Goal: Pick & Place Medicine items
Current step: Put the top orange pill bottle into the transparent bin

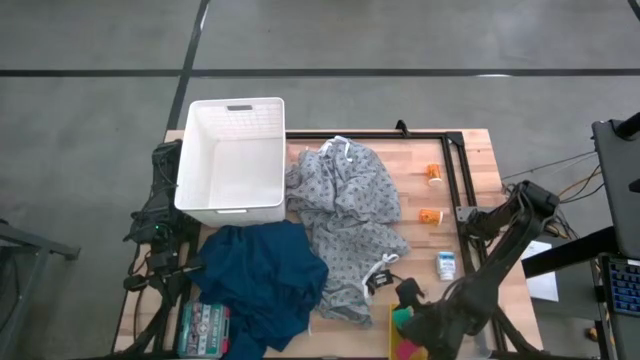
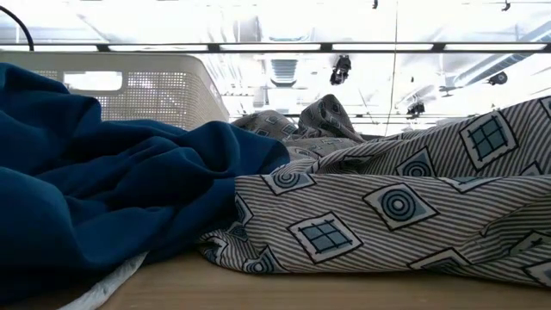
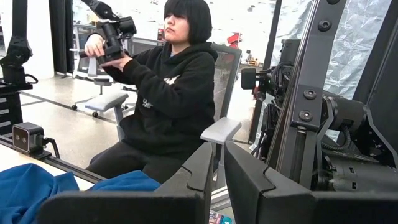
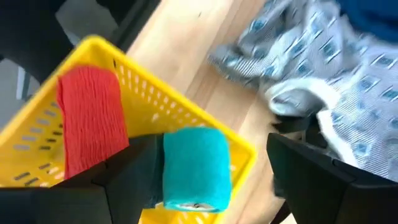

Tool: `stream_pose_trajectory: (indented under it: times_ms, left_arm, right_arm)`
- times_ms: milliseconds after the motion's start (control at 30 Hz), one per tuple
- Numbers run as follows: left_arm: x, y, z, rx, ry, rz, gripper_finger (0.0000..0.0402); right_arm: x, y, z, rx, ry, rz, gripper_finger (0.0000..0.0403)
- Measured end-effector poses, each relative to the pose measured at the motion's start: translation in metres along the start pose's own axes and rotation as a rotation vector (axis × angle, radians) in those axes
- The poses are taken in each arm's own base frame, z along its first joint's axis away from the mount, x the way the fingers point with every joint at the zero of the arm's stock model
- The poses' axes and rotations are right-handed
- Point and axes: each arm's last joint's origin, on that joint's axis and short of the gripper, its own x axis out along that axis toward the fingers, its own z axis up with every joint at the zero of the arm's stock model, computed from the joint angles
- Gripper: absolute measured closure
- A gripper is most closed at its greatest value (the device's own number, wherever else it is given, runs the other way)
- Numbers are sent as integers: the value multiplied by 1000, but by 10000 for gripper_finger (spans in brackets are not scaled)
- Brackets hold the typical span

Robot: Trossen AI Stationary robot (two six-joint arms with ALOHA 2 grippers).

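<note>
The small white carton with blue print (image 1: 446, 265) lies flat on the wooden table near its right edge. Two tiny orange pieces (image 1: 435, 173) (image 1: 430, 215) lie farther back on the same side. My right gripper (image 1: 408, 293) (image 4: 214, 155) is open and hangs over a yellow basket (image 4: 143, 87) at the table's near edge, left of the carton. Its fingers stand on either side of a teal-green block (image 4: 196, 168), and a red-pink block (image 4: 93, 118) sits beside that. My left gripper (image 3: 217, 168) is shut and parked over the table's left side, by the left arm (image 1: 160, 215). My right gripper comes at the yellow basket from above. One finger (image 4: 134, 168) stands right against the side of the teal-green block, which rests in the basket. I cannot tell whether it touches the block. The other finger (image 4: 317, 180) is well clear of it.
A white laundry basket (image 1: 232, 155) sits at the far left. A grey patterned cloth (image 1: 345, 225) covers the table's middle, and a blue cloth (image 1: 260, 280) lies near left. A green-and-white box (image 1: 205, 325) lies at the near left edge. A seated person (image 3: 171, 93) shows beyond the table.
</note>
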Motion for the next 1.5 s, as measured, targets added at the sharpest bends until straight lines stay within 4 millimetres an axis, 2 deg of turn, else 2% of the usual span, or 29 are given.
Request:
stream_pose_trajectory:
  times_ms: [200,400,667,800,1000,1367,1500]
  left_arm:
    - [0,0,0,0,0,0,355]
    - [0,0,0,0,0,0,355]
    - [0,0,0,0,0,0,355]
    - [0,0,0,0,0,0,355]
    - [0,0,0,0,0,0,355]
    - [0,0,0,0,0,0,355]
    - [0,0,0,0,0,0,355]
  right_arm:
    - [-14,-5,11,-22,-75,-48,101]
    - [-13,-16,22,-31,-125,-103,96]
    - [-5,-49,54,120,-328,-95,83]
    - [-2,-67,67,116,-410,-48,81]
    - [13,-89,80,76,-489,1,87]
    - [28,-111,80,-34,-519,190,101]
    - [34,-117,76,-89,-541,186,100]
